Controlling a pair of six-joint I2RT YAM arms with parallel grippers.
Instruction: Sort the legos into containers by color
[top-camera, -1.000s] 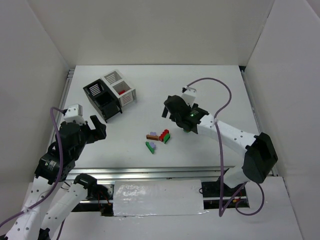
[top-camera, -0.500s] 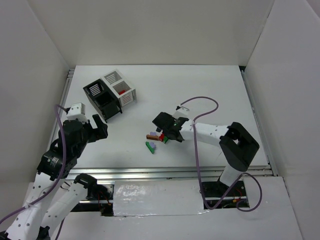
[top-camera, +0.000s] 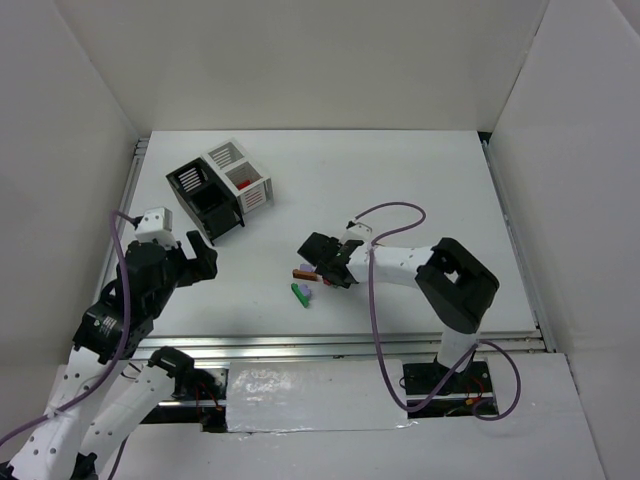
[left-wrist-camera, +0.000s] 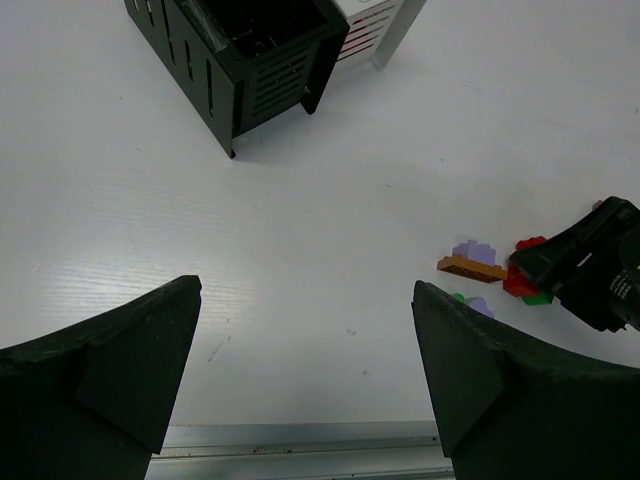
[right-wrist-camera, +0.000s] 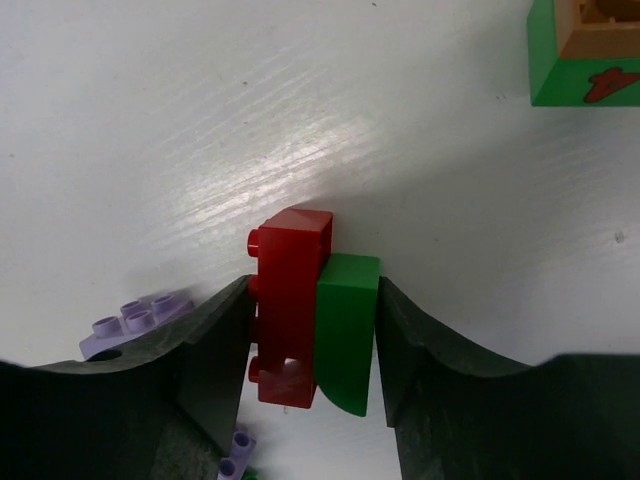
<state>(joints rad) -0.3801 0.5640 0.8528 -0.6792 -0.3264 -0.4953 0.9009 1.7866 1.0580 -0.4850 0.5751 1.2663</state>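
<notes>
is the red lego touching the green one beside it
Touching. The right wrist view shows the red lego flush against the green lego, with no gap between them.

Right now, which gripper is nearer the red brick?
Right. The right gripper clamps the red brick together with a green brick; the left gripper hangs open far to the left, nearer the black bin.

Containers (top-camera: 220, 190): are sitting joined side by side at the table's (top-camera: 420, 170) rear left.
Legos (top-camera: 303, 283): are lying clustered mid-table, in front and right of the containers.
Right gripper (right-wrist-camera: 312, 345): is pressing two adjoining bricks (right-wrist-camera: 300, 290) between its fingers (right-wrist-camera: 210, 350) at the cluster's right end.
Left gripper (left-wrist-camera: 305, 290): is hanging at the near left, well apart from the legos.
</notes>
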